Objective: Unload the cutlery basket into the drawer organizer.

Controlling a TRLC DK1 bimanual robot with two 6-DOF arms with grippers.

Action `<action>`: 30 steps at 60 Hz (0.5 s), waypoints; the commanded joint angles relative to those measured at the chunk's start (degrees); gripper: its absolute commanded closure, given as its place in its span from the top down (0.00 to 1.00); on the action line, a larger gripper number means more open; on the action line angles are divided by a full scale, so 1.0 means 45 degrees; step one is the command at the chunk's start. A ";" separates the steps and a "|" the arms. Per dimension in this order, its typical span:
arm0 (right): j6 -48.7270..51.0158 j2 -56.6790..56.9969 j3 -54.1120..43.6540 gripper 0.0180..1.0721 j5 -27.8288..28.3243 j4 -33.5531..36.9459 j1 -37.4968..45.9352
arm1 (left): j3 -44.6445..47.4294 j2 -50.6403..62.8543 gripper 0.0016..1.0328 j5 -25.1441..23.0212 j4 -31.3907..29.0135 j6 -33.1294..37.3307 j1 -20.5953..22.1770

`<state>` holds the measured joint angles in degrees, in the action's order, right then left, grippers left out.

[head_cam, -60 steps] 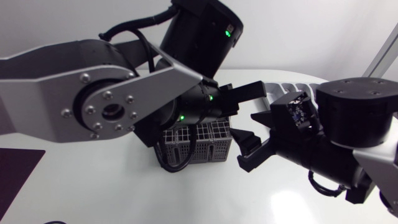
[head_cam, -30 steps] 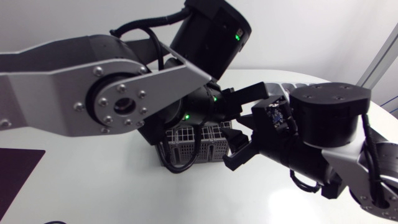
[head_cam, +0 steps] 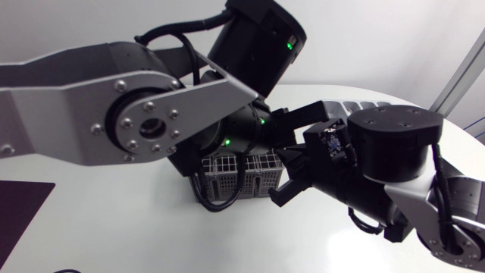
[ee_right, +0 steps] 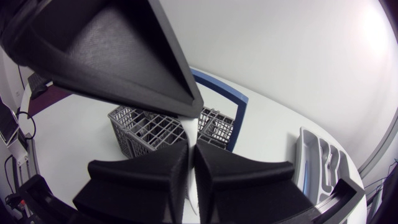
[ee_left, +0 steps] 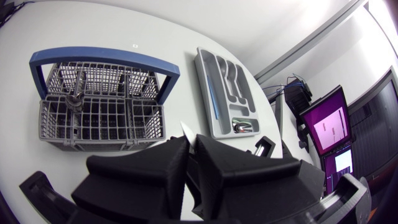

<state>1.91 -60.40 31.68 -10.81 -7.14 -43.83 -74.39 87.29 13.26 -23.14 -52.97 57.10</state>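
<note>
Left fingers [ee_left: 143,180] and right fingers [ee_right: 249,180] both clench one knife [ee_left: 185,129] over basket [ee_left: 99,134]; organizer [ee_left: 205,81] beside basket, right arm's side.

The cutlery basket [head_cam: 254,180] stands near the middle of the table [head_cam: 151,235], with one piece of cutlery [ee_left: 76,98] upright in an end compartment. The drawer organizer [ee_left: 225,93] lies to its right, toward the far right edge (spoons [ee_left: 235,78] inside). Above the basket's right end, the left gripper [ee_left: 191,142] and right gripper [ee_right: 190,149] both clasp one knife [ee_left: 185,129].

One cutlery basket [ee_left: 99,121], one drawer organizer [ee_left: 203,74], one knife [ee_left: 186,132], one left gripper [ee_left: 191,146], one right gripper [ee_right: 191,149].
</note>
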 commanded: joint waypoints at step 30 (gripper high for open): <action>0.0044 0.0551 -0.0712 0.06 0.0234 0.0746 0.0073 | -0.0930 -0.0471 0.62 -0.0426 0.0278 0.0443 -0.1420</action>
<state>1.91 -59.42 30.17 -10.20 -4.64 -44.12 -76.69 86.61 11.81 -22.02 -52.29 52.36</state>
